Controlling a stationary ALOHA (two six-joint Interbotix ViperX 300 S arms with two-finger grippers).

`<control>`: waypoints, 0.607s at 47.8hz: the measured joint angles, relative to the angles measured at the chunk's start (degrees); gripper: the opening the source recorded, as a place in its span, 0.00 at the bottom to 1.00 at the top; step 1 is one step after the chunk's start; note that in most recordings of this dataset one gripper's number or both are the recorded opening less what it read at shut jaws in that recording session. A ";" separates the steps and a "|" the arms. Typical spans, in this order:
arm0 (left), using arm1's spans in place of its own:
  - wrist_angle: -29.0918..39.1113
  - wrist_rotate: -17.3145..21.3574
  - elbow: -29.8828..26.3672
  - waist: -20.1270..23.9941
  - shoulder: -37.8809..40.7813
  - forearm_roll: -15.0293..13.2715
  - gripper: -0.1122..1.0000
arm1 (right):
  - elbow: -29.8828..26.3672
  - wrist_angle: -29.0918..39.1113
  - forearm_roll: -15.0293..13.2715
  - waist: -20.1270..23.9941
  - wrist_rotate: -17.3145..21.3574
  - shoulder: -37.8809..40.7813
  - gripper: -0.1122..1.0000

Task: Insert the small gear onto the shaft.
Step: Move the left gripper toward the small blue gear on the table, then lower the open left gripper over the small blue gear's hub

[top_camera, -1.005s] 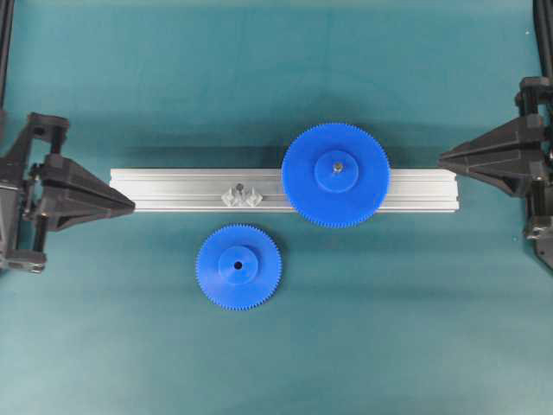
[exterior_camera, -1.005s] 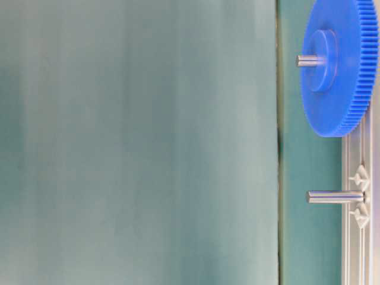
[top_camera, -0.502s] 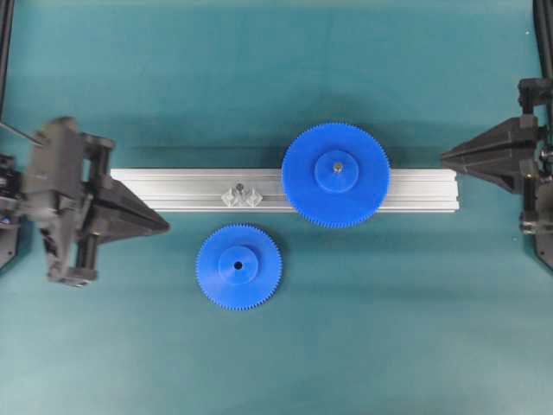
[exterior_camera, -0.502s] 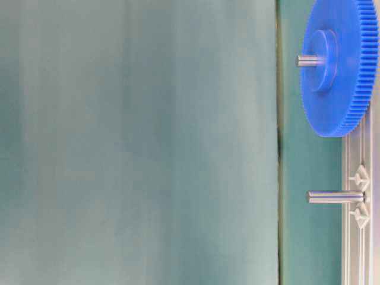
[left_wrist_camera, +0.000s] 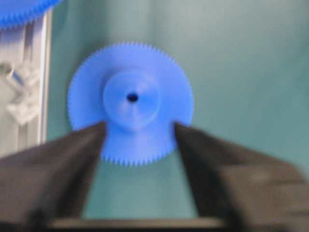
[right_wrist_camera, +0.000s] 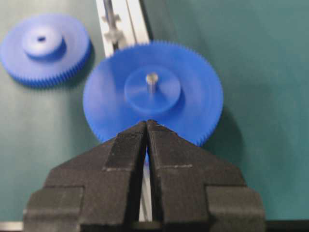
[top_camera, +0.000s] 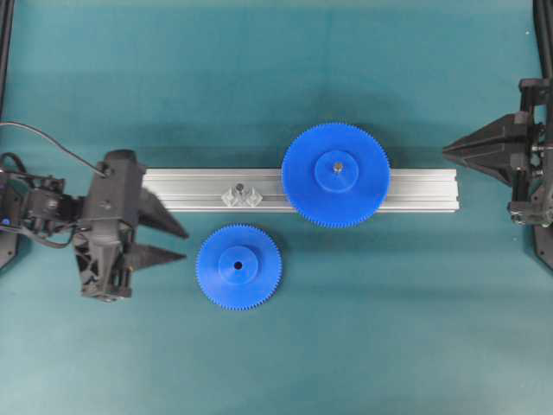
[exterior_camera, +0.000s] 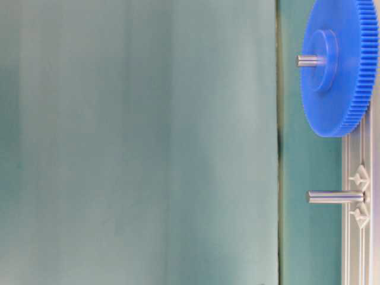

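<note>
overhead view: small gear (top_camera: pixel 238 266), a flat bright blue plastic toothed disc with raised round hub and dark centre hole, lies on teal matte cloth (top_camera: pixel 276 363). shaft (top_camera: pixel 239 187), a thin grey metal pin on a silvery angular bracket, stands at its 12 o'clock on the grooved aluminium rail (top_camera: pixel 415 190). large gear (top_camera: pixel 336 175) sits at the small gear's 1 o'clock. left gripper (top_camera: pixel 177 245), at its 9 o'clock, has black wedge fingers apart, empty. right gripper (top_camera: pixel 449 154), fingers pressed together, holds nothing.

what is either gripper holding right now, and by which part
Nothing is held. The left gripper is open, short of the small gear; the right gripper is shut on nothing.
</note>
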 measured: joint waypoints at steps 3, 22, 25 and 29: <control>0.00 0.00 -0.79 0.00 1.41 0.00 0.85 | 0.00 0.70 0.00 0.00 0.00 0.26 0.20; 0.62 0.09 -8.09 -0.18 14.50 0.00 0.88 | 0.00 2.11 -0.62 -0.09 0.00 0.88 0.20; 0.79 0.09 -9.14 -0.18 16.44 0.00 0.88 | 0.00 2.20 -0.62 -0.09 0.00 0.88 0.20; 0.88 0.18 -10.46 -0.18 18.90 0.00 0.88 | 0.00 2.20 -0.62 -0.09 0.00 0.88 0.20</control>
